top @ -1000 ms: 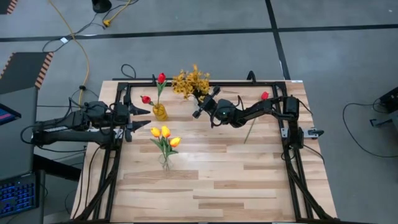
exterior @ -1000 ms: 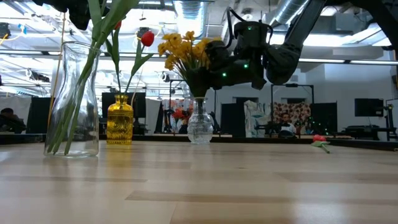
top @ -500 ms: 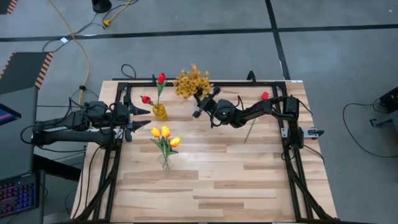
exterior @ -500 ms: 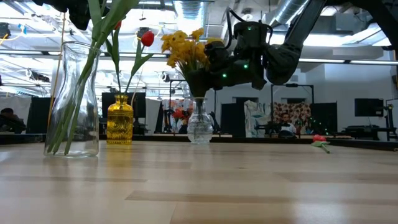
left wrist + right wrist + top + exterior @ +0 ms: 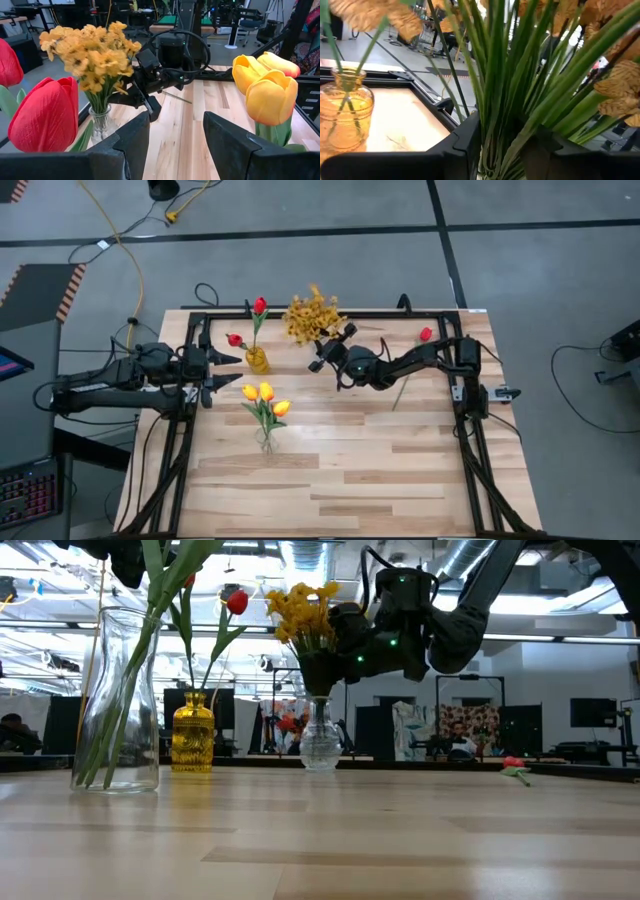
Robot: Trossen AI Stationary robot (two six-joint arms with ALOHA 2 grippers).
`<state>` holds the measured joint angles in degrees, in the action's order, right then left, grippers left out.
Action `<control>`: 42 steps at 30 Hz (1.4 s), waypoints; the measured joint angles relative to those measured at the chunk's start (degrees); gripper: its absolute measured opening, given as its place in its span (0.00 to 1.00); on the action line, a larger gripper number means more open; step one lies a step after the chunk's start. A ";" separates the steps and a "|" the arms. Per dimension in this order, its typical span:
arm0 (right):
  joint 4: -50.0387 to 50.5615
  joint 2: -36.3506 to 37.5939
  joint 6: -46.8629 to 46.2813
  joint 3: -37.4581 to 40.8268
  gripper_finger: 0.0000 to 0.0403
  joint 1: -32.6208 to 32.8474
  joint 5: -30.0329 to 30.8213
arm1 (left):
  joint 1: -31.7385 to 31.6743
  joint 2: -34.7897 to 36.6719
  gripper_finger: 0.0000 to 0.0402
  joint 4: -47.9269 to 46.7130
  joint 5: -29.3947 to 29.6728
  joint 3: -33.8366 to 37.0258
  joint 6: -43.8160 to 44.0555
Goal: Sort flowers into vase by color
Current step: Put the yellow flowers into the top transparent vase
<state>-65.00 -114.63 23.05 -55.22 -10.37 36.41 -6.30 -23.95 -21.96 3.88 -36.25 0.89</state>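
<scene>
Pale matt wood table (image 5: 400,470), glossy amber glass vase (image 5: 194,740), matt black end effector (image 5: 175,137).

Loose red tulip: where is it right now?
High view: the loose red tulip lies flat on the table's far right side, beside the right arm's base and outside any vase. In the low view it shows at the far right, on the tabletop.

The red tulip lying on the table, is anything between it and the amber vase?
Yes. The right arm stretches across between the red tulip and the amber vase, and the yellow bouquet stands along that line.
</scene>
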 joint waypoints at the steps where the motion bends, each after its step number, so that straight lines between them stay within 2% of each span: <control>1: -0.03 0.00 0.02 0.00 0.35 0.15 0.00 | 0.01 -0.01 0.44 -0.01 -0.02 0.00 -0.01; 8: -0.14 0.00 0.00 0.00 0.37 0.23 5.74 | 0.01 0.00 0.44 -0.01 0.00 0.00 -0.01; 13: 0.09 -0.02 0.01 -0.63 0.39 0.20 5.93 | -0.01 -0.01 0.44 0.01 0.00 0.00 -0.01; 21: 4.74 -0.02 0.03 -4.36 0.49 0.24 6.01 | -0.01 -0.01 0.44 0.01 0.00 0.00 -0.01; 27: 9.84 -0.02 -0.01 -6.46 0.55 0.97 10.60 | 0.00 -0.01 0.44 0.01 -0.02 0.00 -0.04; 42: 11.05 -0.02 0.00 -7.54 0.56 4.55 18.79 | 0.00 0.00 0.44 0.01 -0.49 0.02 -0.40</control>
<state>-53.96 -114.65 23.05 -62.76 -5.82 55.20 -6.30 -23.95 -21.96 3.38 -36.23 0.49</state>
